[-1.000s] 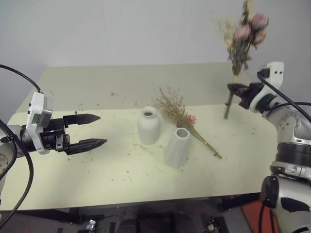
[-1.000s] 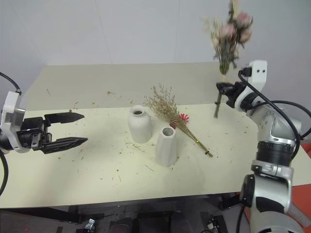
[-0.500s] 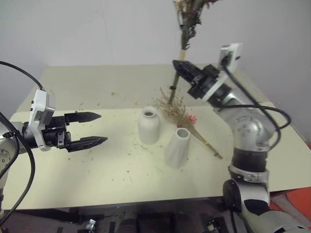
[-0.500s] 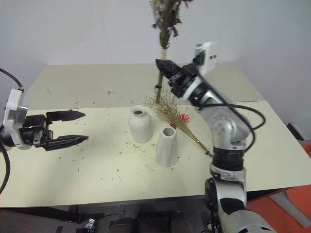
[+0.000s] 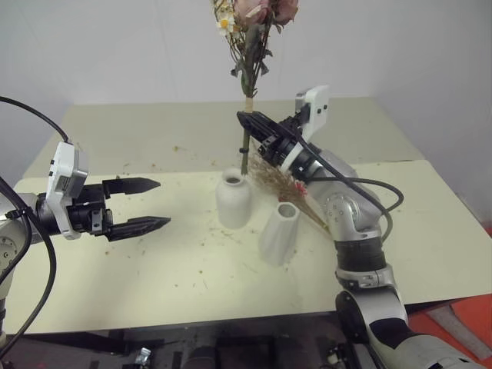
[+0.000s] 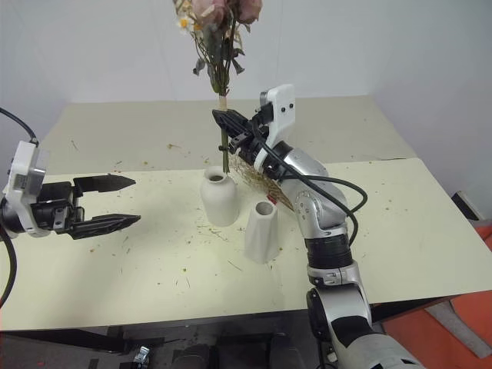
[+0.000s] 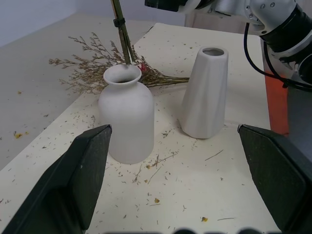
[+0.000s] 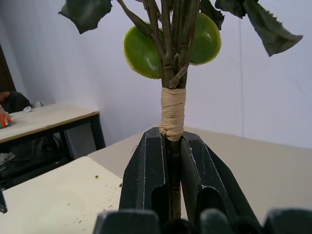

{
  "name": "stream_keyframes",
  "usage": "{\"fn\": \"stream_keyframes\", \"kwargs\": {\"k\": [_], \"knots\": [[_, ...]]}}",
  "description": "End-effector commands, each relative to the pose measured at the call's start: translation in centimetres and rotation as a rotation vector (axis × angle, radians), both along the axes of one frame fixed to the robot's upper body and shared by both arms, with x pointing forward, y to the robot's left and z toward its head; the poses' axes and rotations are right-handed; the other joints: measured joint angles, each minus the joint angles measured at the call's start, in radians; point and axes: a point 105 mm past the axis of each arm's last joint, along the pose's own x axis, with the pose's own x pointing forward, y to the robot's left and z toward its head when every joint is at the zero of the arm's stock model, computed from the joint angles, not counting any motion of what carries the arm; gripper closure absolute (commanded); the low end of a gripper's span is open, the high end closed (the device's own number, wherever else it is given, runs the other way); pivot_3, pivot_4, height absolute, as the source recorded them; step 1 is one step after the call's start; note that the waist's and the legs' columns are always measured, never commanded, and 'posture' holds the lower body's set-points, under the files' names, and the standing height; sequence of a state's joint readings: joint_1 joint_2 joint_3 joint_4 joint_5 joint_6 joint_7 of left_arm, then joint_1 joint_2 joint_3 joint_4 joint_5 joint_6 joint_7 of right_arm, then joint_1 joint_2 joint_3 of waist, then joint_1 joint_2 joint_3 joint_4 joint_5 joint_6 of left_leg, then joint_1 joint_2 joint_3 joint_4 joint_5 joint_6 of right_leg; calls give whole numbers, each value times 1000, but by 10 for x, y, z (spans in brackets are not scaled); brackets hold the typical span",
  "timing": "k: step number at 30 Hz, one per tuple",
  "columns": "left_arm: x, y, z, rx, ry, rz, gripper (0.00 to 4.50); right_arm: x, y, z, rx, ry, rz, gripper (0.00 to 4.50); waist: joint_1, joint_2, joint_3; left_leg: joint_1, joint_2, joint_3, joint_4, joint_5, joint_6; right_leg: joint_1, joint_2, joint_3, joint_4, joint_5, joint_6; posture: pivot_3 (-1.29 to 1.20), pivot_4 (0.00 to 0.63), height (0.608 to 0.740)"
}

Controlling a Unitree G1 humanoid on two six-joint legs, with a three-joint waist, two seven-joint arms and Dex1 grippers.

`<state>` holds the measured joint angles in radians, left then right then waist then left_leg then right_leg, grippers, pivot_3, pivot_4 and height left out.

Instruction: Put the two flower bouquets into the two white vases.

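One bouquet in transit | right gripper (image 5: 247, 123) clamping rose bouquet (image 5: 250, 31), swinging leftward, stems now nearing rounded vase (image 5: 234, 200) mouth | left gripper (image 5: 157, 204) idling, fingers spread

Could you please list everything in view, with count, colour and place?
rose bouquet: one, dusty pink and green, held upright, stem tips at the bottle vase's mouth
grass bouquet: one, tan, lying behind the vases
bottle vase: one, white, table centre
cone vase: one, white, to its right, nearer the front edge
table: one, pale yellow, strewn with crumbs
left gripper: black, open, at the left
right gripper: black, shut on the stems
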<state>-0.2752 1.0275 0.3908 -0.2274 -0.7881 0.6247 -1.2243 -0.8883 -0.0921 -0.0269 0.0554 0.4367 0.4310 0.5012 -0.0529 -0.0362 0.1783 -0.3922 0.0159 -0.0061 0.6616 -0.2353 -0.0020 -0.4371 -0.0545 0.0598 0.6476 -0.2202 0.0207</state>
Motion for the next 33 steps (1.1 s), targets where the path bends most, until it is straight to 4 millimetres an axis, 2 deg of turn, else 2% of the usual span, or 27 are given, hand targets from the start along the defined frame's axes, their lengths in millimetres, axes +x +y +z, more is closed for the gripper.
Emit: {"fn": "stream_keyframes", "kwargs": {"k": [1, 8, 15, 21, 33], "knots": [[-5, -1, 11, 13, -43, -2, 0, -4, 8, 12, 8, -56, 14, 4323, -2, 0, 0, 0, 0, 0, 0, 0, 0, 0, 0, 0, 0, 0, 0, 0, 150, 740], [-5, -2, 12, 15, -42, 0, 0, -5, 11, 20, 12, -91, 21, 4323, -16, 0, 0, 0, 0, 0, 0, 0, 0, 0, 0, 0, 0, 0, 0, 0, 150, 740], [-6, -2, 12, 14, -41, -1, 0, -9, 1, 32, 7, -137, 18, 4323, -16, 0, 0, 0, 0, 0, 0, 0, 0, 0, 0, 0, 0, 0, 0, 0, 150, 740], [-5, -2, 11, 13, -40, -4, 0, -18, 4, 41, 20, -164, 51, 4323, -17, 0, 0, 0, 0, 0, 0, 0, 0, 0, 0, 0, 0, 0, 0, 0, 150, 740], [-5, -3, 10, 12, -38, -3, 0, -24, 29, 25, 13, -115, 114, 4323, -16, 0, 0, 0, 0, 0, 0, 0, 0, -1, 0, 0, 0, 0, 0, 0, 150, 740]]}}
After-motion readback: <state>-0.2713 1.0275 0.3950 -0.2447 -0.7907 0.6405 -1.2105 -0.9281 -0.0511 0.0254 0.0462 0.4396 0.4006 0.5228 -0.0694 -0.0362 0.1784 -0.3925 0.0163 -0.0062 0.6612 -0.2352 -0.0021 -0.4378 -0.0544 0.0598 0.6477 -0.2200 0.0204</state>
